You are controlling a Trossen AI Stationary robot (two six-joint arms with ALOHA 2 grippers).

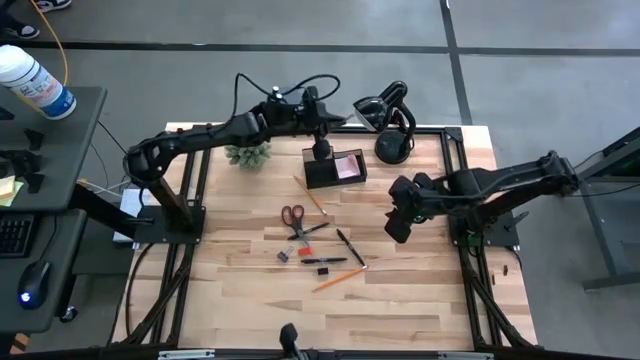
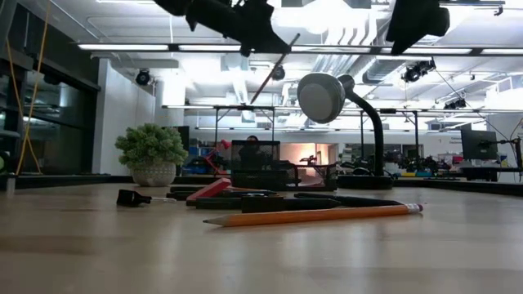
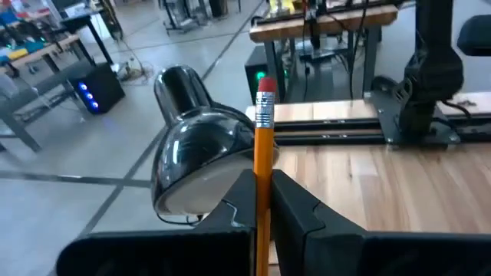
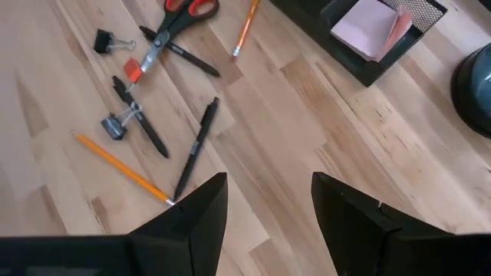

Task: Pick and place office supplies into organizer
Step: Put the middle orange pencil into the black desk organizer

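Note:
My left gripper (image 3: 263, 201) is raised above the table's far side, beside the black organizer (image 1: 335, 168), and is shut on an orange pencil (image 3: 263, 153). It faces a black desk lamp's head (image 3: 192, 153). A pink sticky pad (image 1: 349, 166) lies inside the organizer. On the table's middle lie red-handled scissors (image 1: 292, 215), two more orange pencils (image 1: 310, 195) (image 1: 338, 278), black pens (image 1: 350, 246) and binder clips (image 4: 115, 123). My right gripper (image 4: 268, 208) hangs open above the table's right half (image 1: 400, 222), with nothing between its fingers. My left gripper pinches the pencil's shaft (image 3: 262, 180) between its two fingers (image 3: 303, 215), which lie across it. The eraser end (image 3: 265, 86) sticks out past the fingers. In the low view the pencil (image 2: 274, 69) slants below the gripper, lifted well clear of the table.
The desk lamp (image 1: 392, 125) stands at the far edge, right of the organizer. A green spiky plant (image 1: 248, 154) in a pot sits at the far left. The nearest quarter of the wooden table (image 1: 400, 310) is bare wood.

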